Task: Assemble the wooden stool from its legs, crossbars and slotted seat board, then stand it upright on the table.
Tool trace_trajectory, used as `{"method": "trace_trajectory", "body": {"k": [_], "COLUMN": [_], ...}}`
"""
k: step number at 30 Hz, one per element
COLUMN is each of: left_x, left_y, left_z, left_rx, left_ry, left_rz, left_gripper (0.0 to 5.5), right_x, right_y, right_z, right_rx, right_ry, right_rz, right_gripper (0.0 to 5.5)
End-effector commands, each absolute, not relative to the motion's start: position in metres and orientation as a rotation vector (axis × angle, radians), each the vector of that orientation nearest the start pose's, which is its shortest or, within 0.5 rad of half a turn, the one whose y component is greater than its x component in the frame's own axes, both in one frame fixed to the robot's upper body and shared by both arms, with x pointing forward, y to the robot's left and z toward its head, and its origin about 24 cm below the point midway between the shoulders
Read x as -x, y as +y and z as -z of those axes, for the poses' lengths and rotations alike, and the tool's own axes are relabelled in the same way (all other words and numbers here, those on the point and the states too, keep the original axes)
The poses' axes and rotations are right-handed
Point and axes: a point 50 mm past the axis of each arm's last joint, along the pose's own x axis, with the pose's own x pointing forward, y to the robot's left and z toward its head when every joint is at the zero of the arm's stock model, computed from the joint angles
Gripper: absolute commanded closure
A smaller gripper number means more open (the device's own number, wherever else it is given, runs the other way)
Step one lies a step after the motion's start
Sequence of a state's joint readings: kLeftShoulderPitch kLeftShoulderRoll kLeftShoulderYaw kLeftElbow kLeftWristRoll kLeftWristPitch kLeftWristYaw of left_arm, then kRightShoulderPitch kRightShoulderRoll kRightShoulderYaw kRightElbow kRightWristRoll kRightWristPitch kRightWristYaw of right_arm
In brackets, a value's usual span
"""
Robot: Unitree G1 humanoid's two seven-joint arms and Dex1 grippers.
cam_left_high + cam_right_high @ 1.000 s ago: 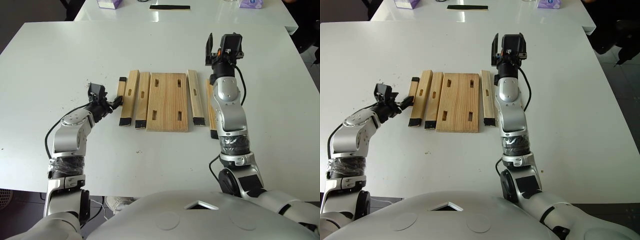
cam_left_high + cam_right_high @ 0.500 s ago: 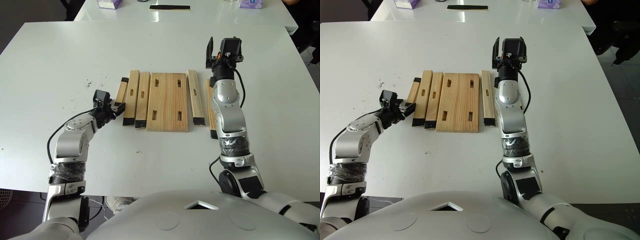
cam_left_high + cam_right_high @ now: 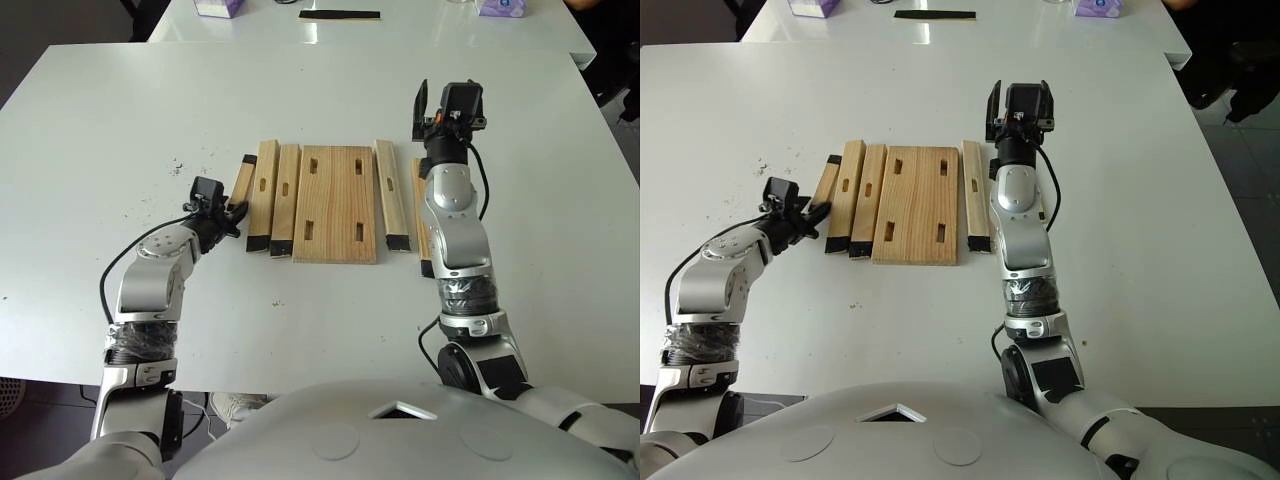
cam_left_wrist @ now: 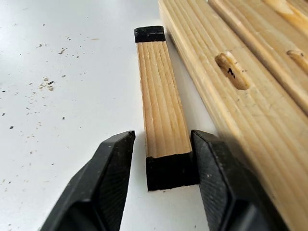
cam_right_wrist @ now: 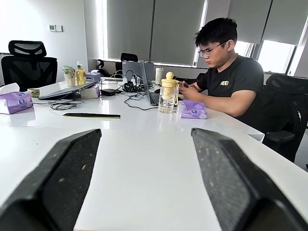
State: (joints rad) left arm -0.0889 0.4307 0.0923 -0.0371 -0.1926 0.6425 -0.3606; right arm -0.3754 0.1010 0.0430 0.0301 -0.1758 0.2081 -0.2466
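Pale pine slotted seat board [image 3: 338,203]: flat on the glossy white table [image 3: 150,120], straight grain, four dark rectangular slots.

Two slotted planks [image 3: 263,195] with black end caps lie parallel on its left. A capped plank [image 3: 390,193] lies on its right.

Outermost left is a short narrow black-capped wooden slat [image 4: 156,96].

Left gripper [image 3: 226,213]: parted, matte black fingers [image 4: 110,173] straddling the slat's near cap, not clamped.

Right gripper [image 3: 447,100]: raised beyond the right-hand pieces, spread wide, holding nothing.

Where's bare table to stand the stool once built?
Free: table beyond the seat board up to its far edge; also the strip between board and near edge. Crowded: left gripper straddling the short crossbar; right arm over the rightmost slat.
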Motion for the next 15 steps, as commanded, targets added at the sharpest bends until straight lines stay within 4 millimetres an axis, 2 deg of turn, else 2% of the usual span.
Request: {"method": "trace_trajectory", "body": {"k": [1, 5, 9, 12, 15], "left_x": [-0.252, -0.253, -0.264, -0.279, -0.304], "left_y": [0.233, 0.238, 0.241, 0.244, 0.238], "left_z": [-0.032, -0.035, -0.048, -0.074, -0.131], "left_rx": [-0.120, -0.148, -0.197, -0.148, 0.114], "left_ry": [0.576, 0.583, 0.535, 0.429, 0.203], "left_rz": [0.189, 0.137, 0.119, 0.101, 0.153], "left_gripper": [4.00, 4.19, 4.19, 4.19, 4.19], "right_x": [-0.314, -0.315, -0.315, -0.316, -0.322], "right_y": [-0.102, -0.102, -0.104, -0.109, -0.116], "right_z": [-0.117, -0.117, -0.117, -0.116, -0.118], "right_rx": [0.091, 0.093, 0.100, -0.024, -0.152], "right_ry": [-0.141, -0.148, -0.152, -0.118, -0.070], "right_rz": [0.120, 0.123, 0.126, 0.135, 0.087], "right_gripper": [2.05, 2.05, 2.05, 2.05, 2.05]}}
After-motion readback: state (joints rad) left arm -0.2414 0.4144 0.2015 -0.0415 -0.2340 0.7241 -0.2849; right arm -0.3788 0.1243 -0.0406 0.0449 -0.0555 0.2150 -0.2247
